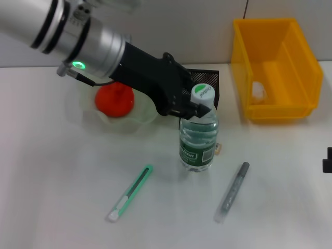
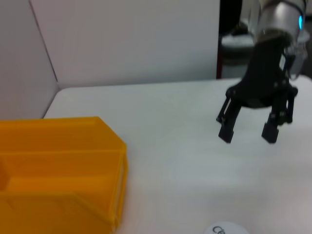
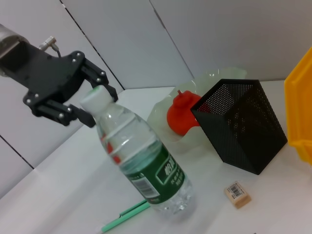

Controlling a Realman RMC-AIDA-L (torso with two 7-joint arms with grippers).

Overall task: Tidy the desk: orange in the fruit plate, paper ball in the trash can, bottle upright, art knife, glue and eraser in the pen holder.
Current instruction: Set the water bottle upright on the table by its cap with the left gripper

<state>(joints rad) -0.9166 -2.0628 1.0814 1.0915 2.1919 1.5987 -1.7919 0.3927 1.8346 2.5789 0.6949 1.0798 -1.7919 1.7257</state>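
The bottle (image 1: 197, 139) stands upright mid-table, white cap on top. My left gripper (image 1: 200, 105) is closed on the cap, one finger on each side of it; in the right wrist view the left gripper (image 3: 101, 108) sits just behind the bottle (image 3: 146, 168). The orange (image 1: 114, 100) lies in the fruit plate (image 1: 147, 115). The paper ball (image 1: 258, 91) is inside the trash can (image 1: 306, 67). The art knife (image 1: 129, 193) and the glue (image 1: 232, 192) lie in front of the bottle. The eraser (image 3: 237, 194) lies by the pen holder (image 3: 241, 124). My right gripper (image 2: 248, 132) hangs open, empty.
The pen holder (image 1: 206, 78) stands right behind the bottle, and the trash can takes up the back right corner. Only a black edge of my right gripper (image 1: 328, 160) shows at the right border of the head view.
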